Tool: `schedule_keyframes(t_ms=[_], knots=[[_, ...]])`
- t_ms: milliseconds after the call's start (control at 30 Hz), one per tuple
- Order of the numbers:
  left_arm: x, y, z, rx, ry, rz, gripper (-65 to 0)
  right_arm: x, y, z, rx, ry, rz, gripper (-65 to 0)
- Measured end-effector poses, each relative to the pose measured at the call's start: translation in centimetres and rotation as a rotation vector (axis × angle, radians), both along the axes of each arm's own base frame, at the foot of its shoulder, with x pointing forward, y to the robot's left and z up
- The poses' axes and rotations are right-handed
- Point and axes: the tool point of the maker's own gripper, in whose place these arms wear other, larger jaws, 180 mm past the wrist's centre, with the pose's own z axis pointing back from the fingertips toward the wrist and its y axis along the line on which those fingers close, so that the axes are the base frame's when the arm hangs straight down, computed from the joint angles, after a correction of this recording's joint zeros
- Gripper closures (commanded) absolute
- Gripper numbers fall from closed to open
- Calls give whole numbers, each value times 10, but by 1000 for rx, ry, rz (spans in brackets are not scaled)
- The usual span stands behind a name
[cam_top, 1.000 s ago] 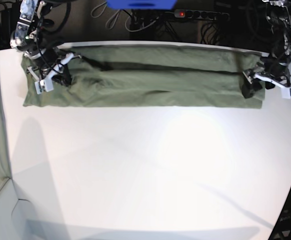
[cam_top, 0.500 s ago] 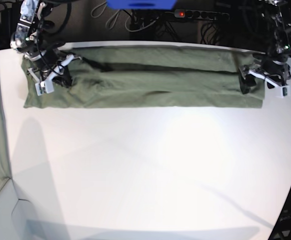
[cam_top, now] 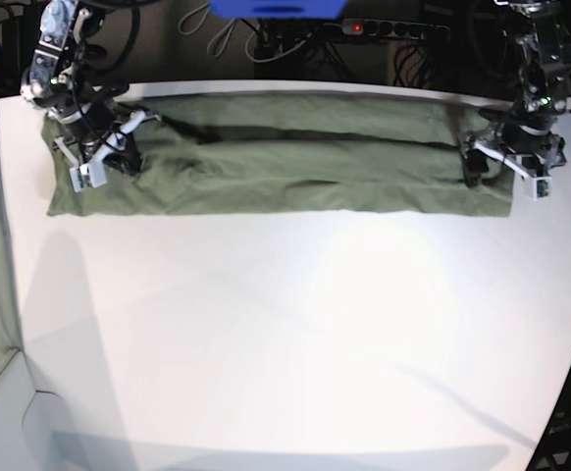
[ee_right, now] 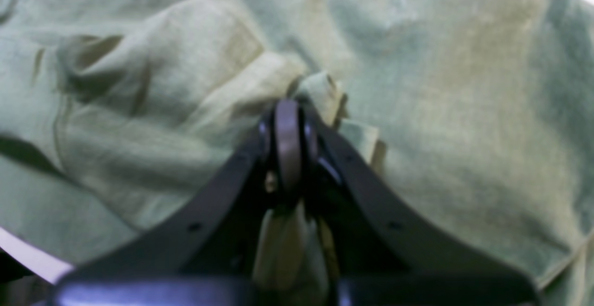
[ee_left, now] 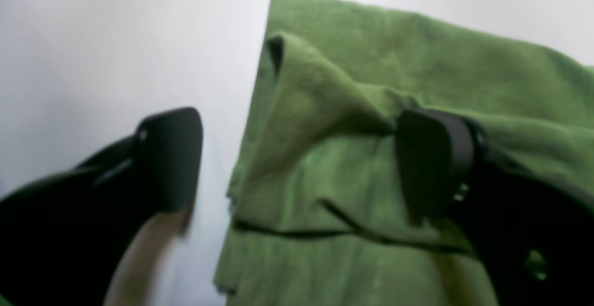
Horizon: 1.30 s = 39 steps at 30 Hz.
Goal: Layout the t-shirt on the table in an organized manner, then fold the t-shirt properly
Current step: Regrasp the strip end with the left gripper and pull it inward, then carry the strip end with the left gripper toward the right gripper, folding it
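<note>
Left claw (ee_left: 297,162) lifted, right wrist shows pinched t-shirt (ee_right: 417,87)

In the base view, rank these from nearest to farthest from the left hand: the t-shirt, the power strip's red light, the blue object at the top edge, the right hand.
1. T-shirt: right under the left hand, at its end on the view's right.
2. Red light: behind the table, up and leftward.
3. Blue object: top edge, farther left.
4. Right hand: at the shirt's opposite end.

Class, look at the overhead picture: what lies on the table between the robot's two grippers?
In the base view, only the t-shirt, folded into a long band, spans from the right gripper to the left gripper; nothing else lies there.
</note>
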Motion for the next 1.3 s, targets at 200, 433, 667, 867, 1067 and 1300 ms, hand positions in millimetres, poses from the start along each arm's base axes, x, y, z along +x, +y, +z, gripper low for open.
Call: schedule_keyframes(t_ms=[200,433,667,867,1067,1300], knots=[[5,-14,1,-65,-17,-13,-93,1,0,1,1,-3,0,0],[6,-17,0,-82,-18,-11,0,5,0,2,-1,-6,1,0],[4,-10,10,-61,16,11,-2,6,1,2,0,-6,2,0],[6,-8,36,12,42,3,-2,8,9,2,3,-5,29,0],[20,-39,79,3,-36,-29,-2,8,11,1,2,-3,36,0],[15,-94,79,104,19,-95,-2,9,18,1,1,-3,62,0]])
